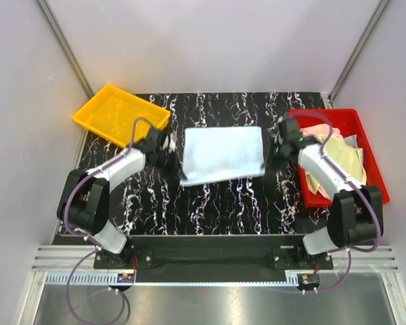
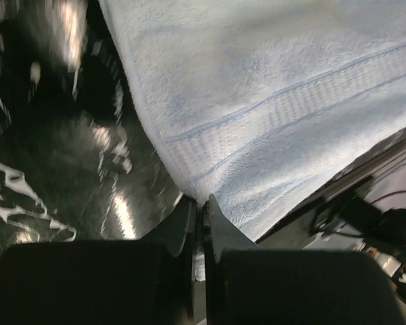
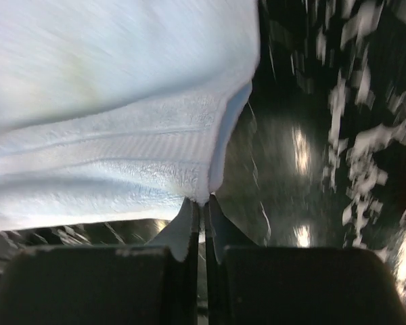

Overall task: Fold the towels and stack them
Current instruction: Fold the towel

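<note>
A light blue towel point(image 1: 222, 154) is stretched between my two grippers over the middle of the black marbled table, its near edge sagging down. My left gripper point(image 1: 174, 157) is shut on the towel's left edge; in the left wrist view the jaws point(image 2: 201, 203) pinch the terry cloth point(image 2: 271, 101). On the opposite side, my right gripper point(image 1: 270, 152) is shut on the towel's right corner, which the right wrist view shows caught between the jaws point(image 3: 204, 202) with the cloth point(image 3: 108, 108) spreading away to the left. More towels, pale yellow point(image 1: 340, 160) and pink point(image 1: 318, 130), lie crumpled in the red tray.
The red tray point(image 1: 327, 113) sits at the table's right edge, under the right arm. A yellow tray point(image 1: 118, 114) lies tilted at the back left corner. Metal frame posts and white walls close in the sides and back.
</note>
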Tool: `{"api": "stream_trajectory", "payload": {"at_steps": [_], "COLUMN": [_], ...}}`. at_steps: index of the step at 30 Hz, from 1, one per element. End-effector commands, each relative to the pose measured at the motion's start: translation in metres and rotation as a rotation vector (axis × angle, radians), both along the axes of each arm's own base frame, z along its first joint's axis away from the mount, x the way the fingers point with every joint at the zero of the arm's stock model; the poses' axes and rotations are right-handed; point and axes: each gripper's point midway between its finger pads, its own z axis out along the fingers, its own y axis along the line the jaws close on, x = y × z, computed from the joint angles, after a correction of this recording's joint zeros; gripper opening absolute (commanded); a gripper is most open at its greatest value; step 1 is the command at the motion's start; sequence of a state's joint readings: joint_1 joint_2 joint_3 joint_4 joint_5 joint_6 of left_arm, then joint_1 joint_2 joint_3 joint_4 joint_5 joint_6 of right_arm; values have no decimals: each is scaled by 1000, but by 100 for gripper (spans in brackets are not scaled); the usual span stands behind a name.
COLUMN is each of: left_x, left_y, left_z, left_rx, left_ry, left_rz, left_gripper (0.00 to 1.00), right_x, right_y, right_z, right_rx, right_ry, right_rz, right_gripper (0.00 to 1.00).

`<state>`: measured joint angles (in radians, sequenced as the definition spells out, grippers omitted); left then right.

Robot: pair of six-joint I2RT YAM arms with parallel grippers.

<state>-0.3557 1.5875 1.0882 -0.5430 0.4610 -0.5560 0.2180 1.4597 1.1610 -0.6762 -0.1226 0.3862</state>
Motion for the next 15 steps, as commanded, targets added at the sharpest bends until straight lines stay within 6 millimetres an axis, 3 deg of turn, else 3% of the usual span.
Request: {"api": "stream_trajectory", "payload": {"at_steps": [1, 4, 5, 6, 8, 10, 12, 14, 15], "left_x": [-36, -72, -79, -86, -101, -108, -113, -108, -99], "left_y": [6, 15, 15, 14, 21, 25, 28, 33, 31], "left_z": [-34, -63, -63, -66, -74, -77, -72, -63, -45], "left_rx": [42, 108, 106, 108, 151, 182, 209, 235, 220], "left_ry": [-16, 45, 45, 51, 75, 91, 93, 54, 1], "left_rz": [-46, -67, -65, -73, -72, -73, -72, -55, -45], "left_gripper": [0, 0, 0, 2, 10, 21, 39, 47, 50], "right_x": [-61, -100, -106, -113, -126, -130, -132, -132, -128], "right_y": [1, 6, 8, 13, 19, 21, 20, 15, 13], "right_z": [-68, -91, -93, -92, -93, -89, -84, -77, -73], "right_rx": [1, 1, 9, 19, 41, 52, 47, 27, 14], "right_ry": [216, 294, 302, 305, 329, 335, 324, 311, 290], "right_rz": [-35, -44, -43, -32, -53, -56, -58, -67, -69], "right_gripper": [0, 0, 2, 6, 24, 30, 41, 45, 46]}}
